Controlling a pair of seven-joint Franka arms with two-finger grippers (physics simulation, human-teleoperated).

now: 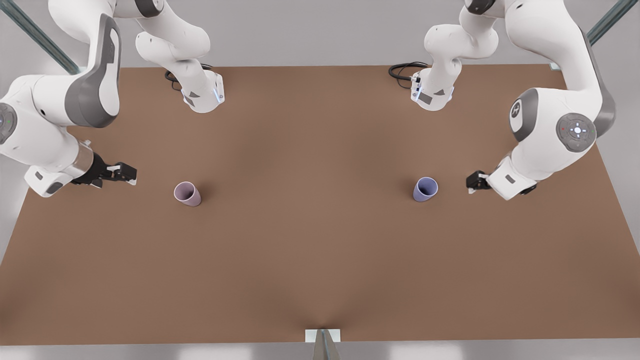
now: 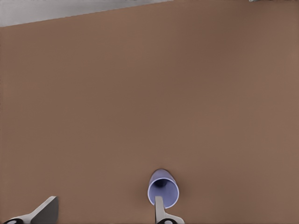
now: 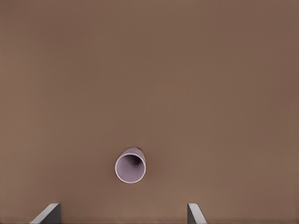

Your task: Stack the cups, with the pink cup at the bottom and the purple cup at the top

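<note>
The pink cup (image 1: 187,193) stands upright on the brown table (image 1: 310,250) toward the front view's left; from above its mouth faces the right wrist camera (image 3: 130,167). My right gripper (image 1: 132,173) hangs open a short way to that cup's left, apart from it, and its fingertips (image 3: 48,213) are spread wide with nothing between them. The purple cup (image 1: 425,189) stands upright toward the front view's right. My left gripper (image 1: 471,182) sits just right of it, open, and one fingertip (image 2: 159,208) overlaps the purple cup's (image 2: 163,189) rim in the wrist picture.
Both arm bases (image 1: 202,92) (image 1: 432,92) stand at the table's back edge with black cables (image 1: 402,70) beside them. A small white bracket (image 1: 323,336) is at the middle of the front edge. Bare brown table lies between the two cups.
</note>
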